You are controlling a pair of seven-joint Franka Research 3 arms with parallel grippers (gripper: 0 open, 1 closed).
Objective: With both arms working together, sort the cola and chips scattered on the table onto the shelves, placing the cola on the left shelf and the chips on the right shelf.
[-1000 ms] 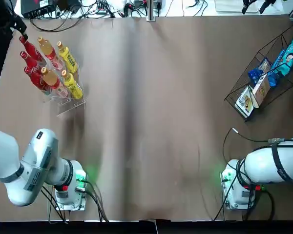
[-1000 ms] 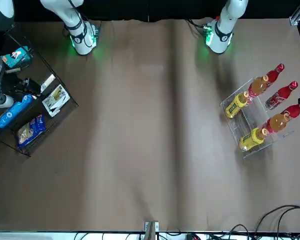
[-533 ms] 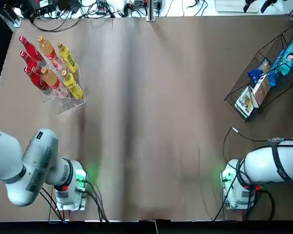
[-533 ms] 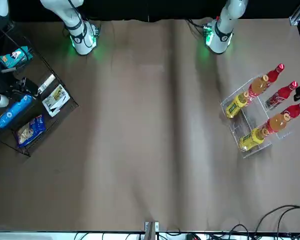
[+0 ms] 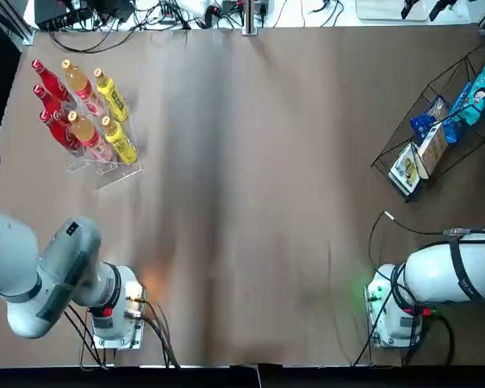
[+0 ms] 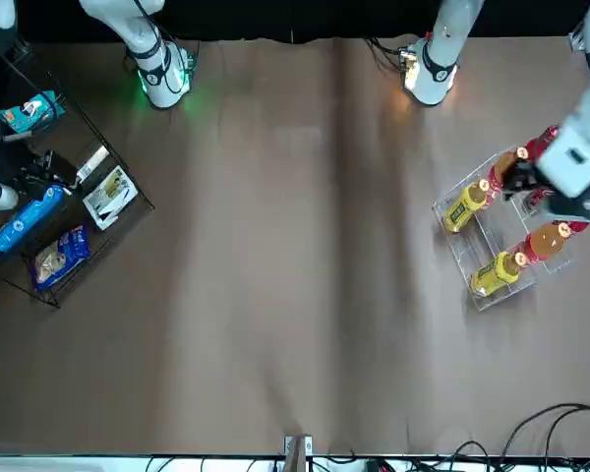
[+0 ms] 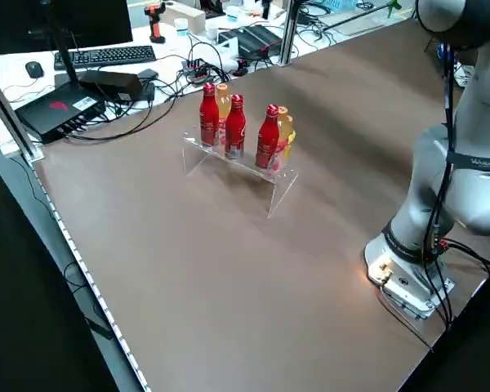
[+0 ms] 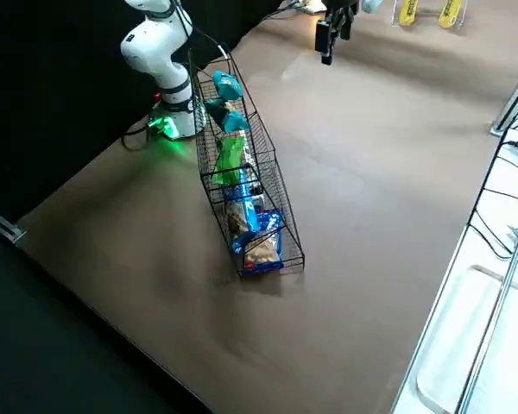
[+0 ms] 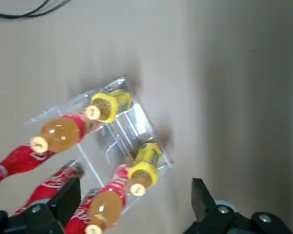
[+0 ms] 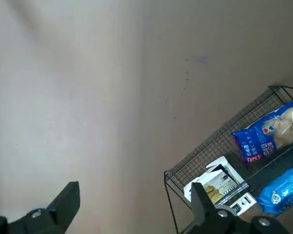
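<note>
— Where does the cola [image 5: 52,107] stand?
— Three slim red bottles in the clear acrylic left shelf [image 5: 105,171]; the crinkly chips [image 8: 231,160] lie in the black wire right shelf [image 8: 287,226].
— The grippers?
— Left gripper [image 9: 132,202] and right gripper [image 10: 132,200], both spread, empty, hang above the brown table [image 5: 267,178].

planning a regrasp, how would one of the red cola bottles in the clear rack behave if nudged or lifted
The cola bottles are slim and tall, so a sideways nudge would probably tip one. They stand close together in the clear rack, so one could knock its neighbour. The glossy body may slip in a pincer; the capped neck looks the safer hold.
</note>
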